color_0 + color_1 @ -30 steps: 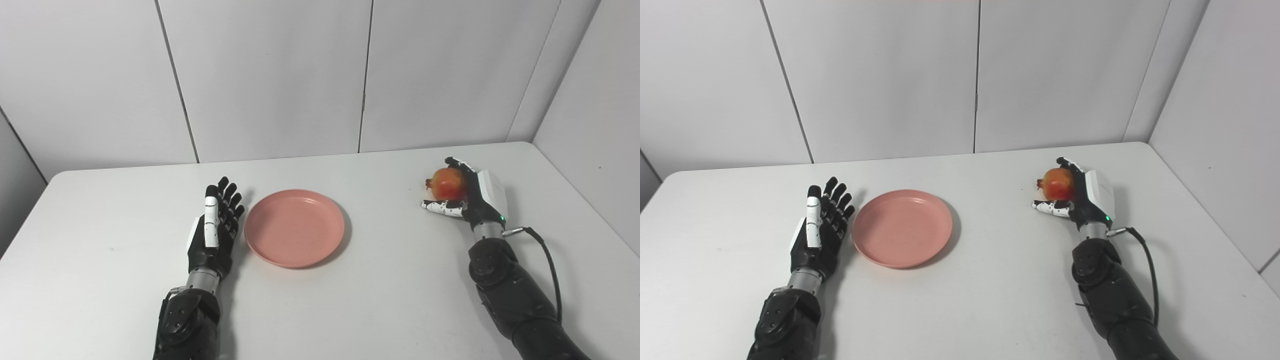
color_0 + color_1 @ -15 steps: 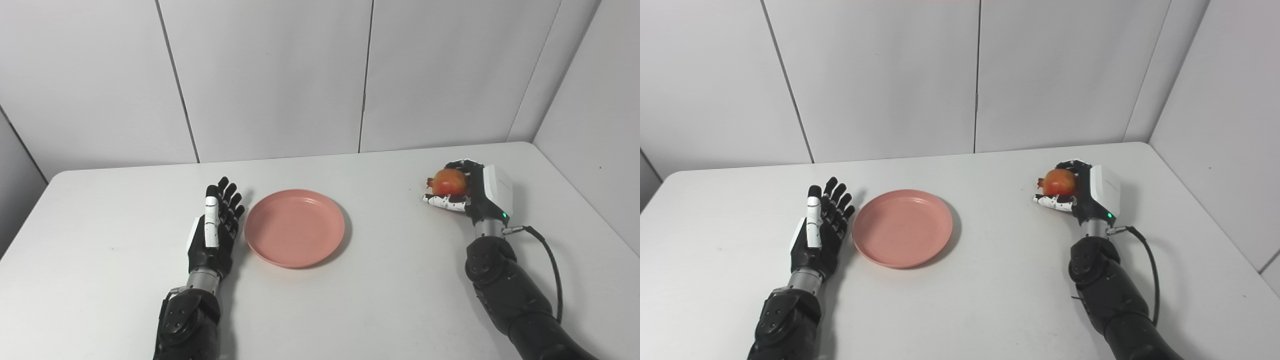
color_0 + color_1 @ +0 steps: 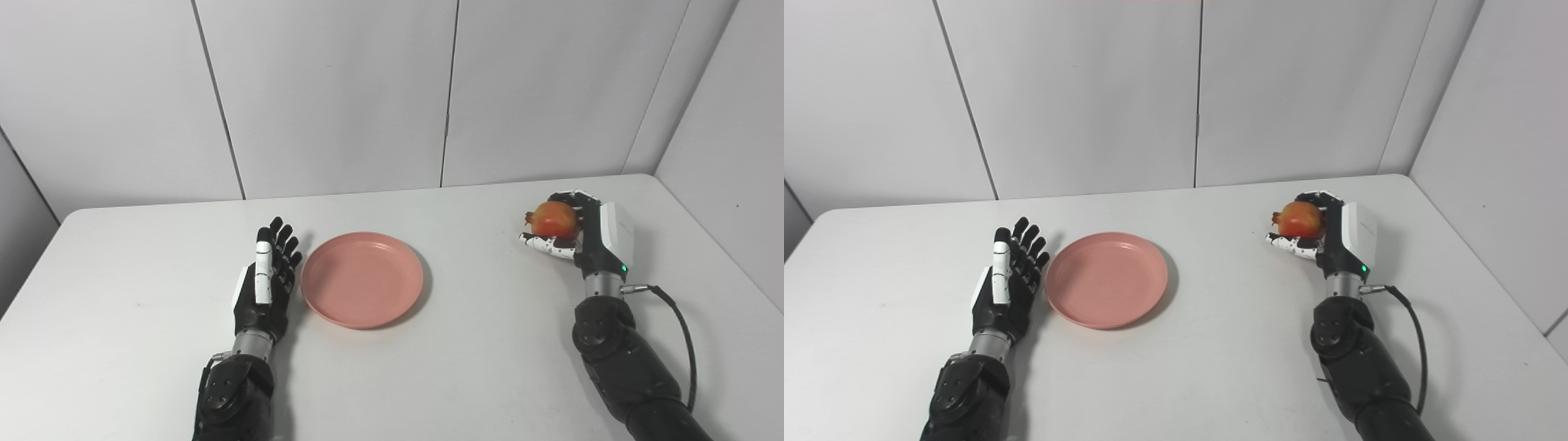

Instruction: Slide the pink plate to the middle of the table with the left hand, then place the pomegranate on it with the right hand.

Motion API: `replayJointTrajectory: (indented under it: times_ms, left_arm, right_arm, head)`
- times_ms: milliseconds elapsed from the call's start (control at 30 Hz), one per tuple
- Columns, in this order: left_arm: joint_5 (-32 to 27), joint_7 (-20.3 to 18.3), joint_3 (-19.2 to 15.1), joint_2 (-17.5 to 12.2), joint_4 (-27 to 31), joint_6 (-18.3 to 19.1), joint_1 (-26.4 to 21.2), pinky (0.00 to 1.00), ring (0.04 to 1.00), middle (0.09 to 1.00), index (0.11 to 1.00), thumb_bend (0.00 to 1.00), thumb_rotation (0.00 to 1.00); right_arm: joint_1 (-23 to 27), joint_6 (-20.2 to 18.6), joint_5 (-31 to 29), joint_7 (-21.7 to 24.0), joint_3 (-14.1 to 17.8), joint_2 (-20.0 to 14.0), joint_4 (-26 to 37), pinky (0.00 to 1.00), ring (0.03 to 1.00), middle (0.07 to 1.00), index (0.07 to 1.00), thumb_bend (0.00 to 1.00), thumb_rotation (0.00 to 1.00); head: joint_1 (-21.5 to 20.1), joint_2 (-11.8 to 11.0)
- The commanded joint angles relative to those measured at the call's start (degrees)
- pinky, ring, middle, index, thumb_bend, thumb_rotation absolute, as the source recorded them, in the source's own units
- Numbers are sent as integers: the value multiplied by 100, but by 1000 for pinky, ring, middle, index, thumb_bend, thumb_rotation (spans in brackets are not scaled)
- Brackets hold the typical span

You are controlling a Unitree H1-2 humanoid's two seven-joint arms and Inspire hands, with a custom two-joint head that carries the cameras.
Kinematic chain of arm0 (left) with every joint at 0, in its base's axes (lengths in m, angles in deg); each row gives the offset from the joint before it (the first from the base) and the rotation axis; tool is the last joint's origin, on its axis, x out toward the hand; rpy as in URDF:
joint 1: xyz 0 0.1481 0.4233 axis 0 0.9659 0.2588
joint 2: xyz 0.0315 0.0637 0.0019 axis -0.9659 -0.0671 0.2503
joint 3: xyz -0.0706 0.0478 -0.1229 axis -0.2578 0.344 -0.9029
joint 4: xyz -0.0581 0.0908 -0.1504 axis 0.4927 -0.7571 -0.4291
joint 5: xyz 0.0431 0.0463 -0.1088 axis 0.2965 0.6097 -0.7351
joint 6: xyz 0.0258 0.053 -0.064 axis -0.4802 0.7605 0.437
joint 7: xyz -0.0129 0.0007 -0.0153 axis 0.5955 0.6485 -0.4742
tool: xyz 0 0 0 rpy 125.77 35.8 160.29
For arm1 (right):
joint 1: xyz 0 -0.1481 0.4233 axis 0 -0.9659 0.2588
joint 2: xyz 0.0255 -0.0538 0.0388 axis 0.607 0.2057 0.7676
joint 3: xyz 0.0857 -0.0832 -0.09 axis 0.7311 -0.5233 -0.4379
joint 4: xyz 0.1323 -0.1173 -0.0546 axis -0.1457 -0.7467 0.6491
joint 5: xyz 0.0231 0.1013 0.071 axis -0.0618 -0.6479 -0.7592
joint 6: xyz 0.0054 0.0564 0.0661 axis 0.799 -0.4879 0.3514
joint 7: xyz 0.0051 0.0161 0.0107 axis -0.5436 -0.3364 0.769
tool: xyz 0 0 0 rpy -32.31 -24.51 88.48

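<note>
Right hand point(image 3: 589, 236) grasps the pomegranate point(image 3: 553, 220) off the table at right, well apart from the pink plate point(image 3: 361, 286) mid-table. Left hand point(image 3: 267, 286) stands on its edge, fingers straight, just beside the plate's rim. Risk: the round fruit could slip from the curled fingers in transit, or roll off the shallow plate.

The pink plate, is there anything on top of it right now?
Nothing lies on the pink plate; its whole inner face shows bare. The pomegranate is off to its right, held in the right hand. What lies under the plate is covered.
</note>
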Motion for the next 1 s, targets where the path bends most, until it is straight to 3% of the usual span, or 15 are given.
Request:
replayJointTrajectory:
  times_ms: [0,367,567,800,967]
  left_arm:
    - [106,74,66,96,27,-93,-166,1000,1000,1000,1000,622,976]
    - [239,200,88,209,-72,-196,-237,1000,1000,1000,1000,620,979]
    - [288,238,92,242,-139,-254,-269,1000,1000,1000,1000,634,974]
    - [390,307,130,281,-239,-402,-306,982,1000,1000,1000,605,996]
    - [486,362,159,285,-257,-421,-314,980,1000,1000,1000,609,1000]
  right_arm:
    - [146,205,-45,126,83,-50,659,421,489,463,529,517,3]
    - [-203,-116,-249,985,107,330,2475,399,467,459,534,517,5]
    - [-338,-34,-176,1354,-29,577,3083,411,471,458,532,516,4]
    - [-314,193,-290,1684,-168,812,3199,432,481,460,530,517,4]
    - [-281,248,-396,1949,-321,1022,3153,382,452,454,535,516,5]
  head:
    - [9,-1]
    - [217,-45]
    - [331,-91]
    - [452,-134]
    - [491,-139]
